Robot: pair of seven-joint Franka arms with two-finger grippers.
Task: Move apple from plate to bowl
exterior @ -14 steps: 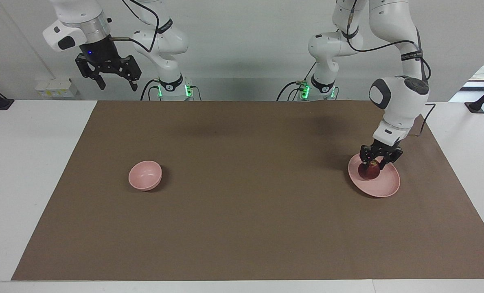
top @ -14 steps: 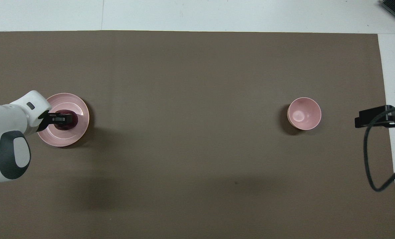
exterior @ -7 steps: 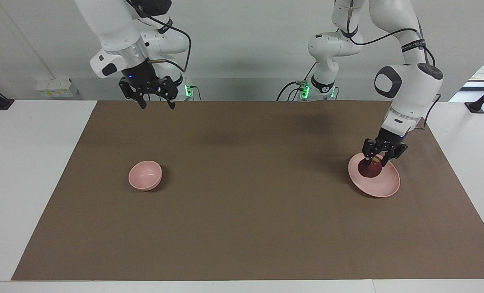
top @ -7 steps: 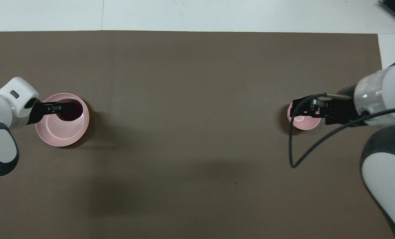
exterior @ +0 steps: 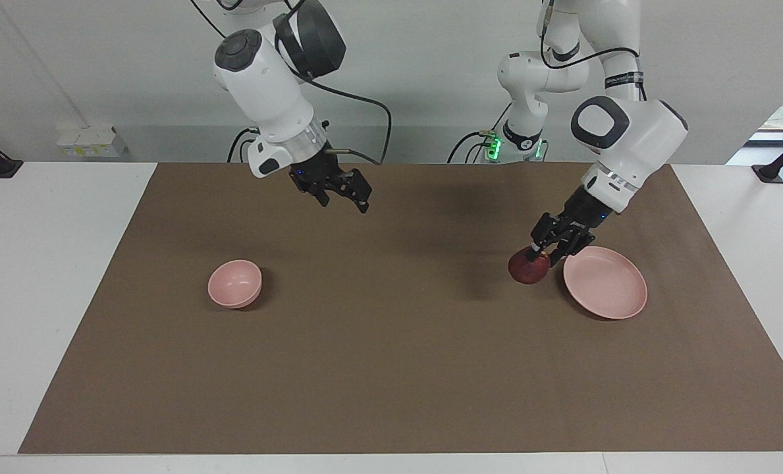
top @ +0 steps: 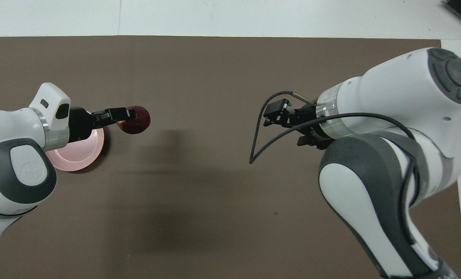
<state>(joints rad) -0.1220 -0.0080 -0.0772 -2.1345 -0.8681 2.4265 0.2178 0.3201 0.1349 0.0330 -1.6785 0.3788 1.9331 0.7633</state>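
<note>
Facing view: left gripper (exterior: 541, 253) clamped on apple (exterior: 529, 268), raised over mat (exterior: 391, 368) at plate's (exterior: 605, 282) nine o'clock; right gripper (exterior: 345, 196) mid-air, fingers parted, empty; bowl (exterior: 234, 284) toward right arm's end; no legible writing.

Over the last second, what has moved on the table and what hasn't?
The left gripper has lifted the apple off the plate and carried it out over the mat toward the table's middle, jaws shut on it. The right gripper has swung down from high at its own end to over the mat's middle, jaws open. The plate, now bare, and the bowl have not moved.
</note>
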